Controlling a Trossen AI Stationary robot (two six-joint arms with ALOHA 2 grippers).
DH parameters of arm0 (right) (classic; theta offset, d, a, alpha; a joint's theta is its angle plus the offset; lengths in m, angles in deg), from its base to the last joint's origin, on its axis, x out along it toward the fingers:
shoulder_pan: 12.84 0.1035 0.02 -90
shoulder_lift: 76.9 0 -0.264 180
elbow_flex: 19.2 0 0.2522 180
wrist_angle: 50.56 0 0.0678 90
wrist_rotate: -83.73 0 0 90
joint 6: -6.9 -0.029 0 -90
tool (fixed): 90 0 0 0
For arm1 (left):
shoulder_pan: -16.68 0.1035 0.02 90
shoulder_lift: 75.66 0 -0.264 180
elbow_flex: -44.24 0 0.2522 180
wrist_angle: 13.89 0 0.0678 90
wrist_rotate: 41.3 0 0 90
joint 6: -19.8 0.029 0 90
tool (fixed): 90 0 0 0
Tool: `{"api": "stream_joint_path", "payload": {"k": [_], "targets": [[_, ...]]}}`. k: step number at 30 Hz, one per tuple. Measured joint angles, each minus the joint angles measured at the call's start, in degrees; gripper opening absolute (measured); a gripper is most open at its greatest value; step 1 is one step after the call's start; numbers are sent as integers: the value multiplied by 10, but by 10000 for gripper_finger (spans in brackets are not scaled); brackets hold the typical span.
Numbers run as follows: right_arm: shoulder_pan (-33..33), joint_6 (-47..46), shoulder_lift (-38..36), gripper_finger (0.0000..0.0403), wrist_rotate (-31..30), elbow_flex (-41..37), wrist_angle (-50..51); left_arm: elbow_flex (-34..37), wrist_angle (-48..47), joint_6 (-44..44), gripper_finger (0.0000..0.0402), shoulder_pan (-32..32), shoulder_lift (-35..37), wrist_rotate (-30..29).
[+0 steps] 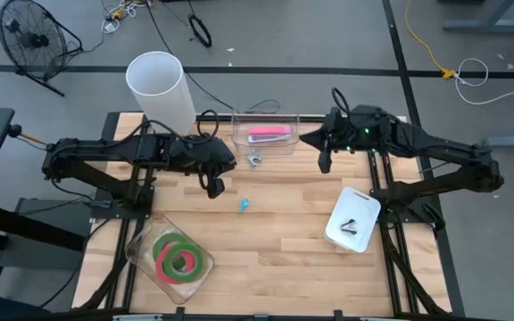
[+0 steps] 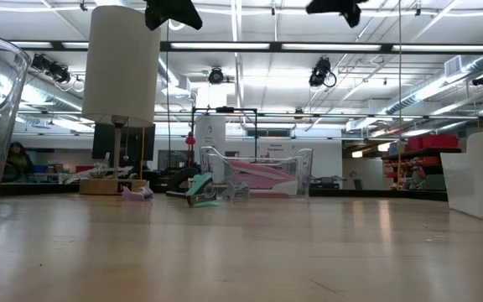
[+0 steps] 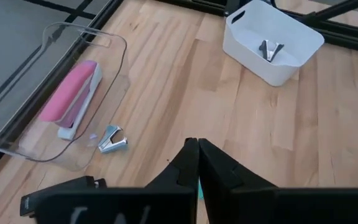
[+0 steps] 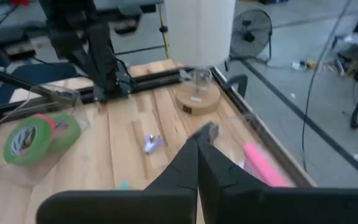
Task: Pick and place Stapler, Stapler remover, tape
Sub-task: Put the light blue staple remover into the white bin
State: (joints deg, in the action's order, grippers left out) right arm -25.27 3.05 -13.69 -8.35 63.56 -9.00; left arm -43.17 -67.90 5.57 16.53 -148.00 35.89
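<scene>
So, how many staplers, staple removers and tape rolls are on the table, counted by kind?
Pink stapler: 1
Staple removers: 4 (silver, teal, light purple, one in the white bin)
Tape rolls: at least 2, overlapping
Total: at least 7

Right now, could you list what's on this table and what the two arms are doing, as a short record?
pink stapler: in clear tray, far edge
staple remover, silver: on wood beside that tray
staple remover, teal: mid-table
staple remover, light purple: on wood
tape rolls: green and pink-red, in clear near-left container
white bin: holds a dark remover
left gripper: shut, empty, raised
right gripper: shut, empty, raised
</scene>
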Motion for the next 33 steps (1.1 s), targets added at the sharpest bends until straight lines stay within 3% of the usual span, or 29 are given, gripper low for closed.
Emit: {"api": "stream_joint_path", "payload": {"k": [10, 14, 25, 28, 33], "targets": [[29, -44, -95, 1, -5, -81, 3, -1, 8, -36, 34, 1, -16, 0], [34, -45, -107, 1, -5, -81, 5, -1, 8, -79, 82, 0, -39, 3], [34, -17, -110, 1, -6, -81, 38, -1, 9, -223, 280, -1, -124, 92], [34, -15, -110, 1, -5, -81, 45, -1, 6, -257, 302, -1, -143, 109], [34, -3, -109, 2, -4, -81, 59, 0, -4, -300, 303, -13, -162, 114]]}}
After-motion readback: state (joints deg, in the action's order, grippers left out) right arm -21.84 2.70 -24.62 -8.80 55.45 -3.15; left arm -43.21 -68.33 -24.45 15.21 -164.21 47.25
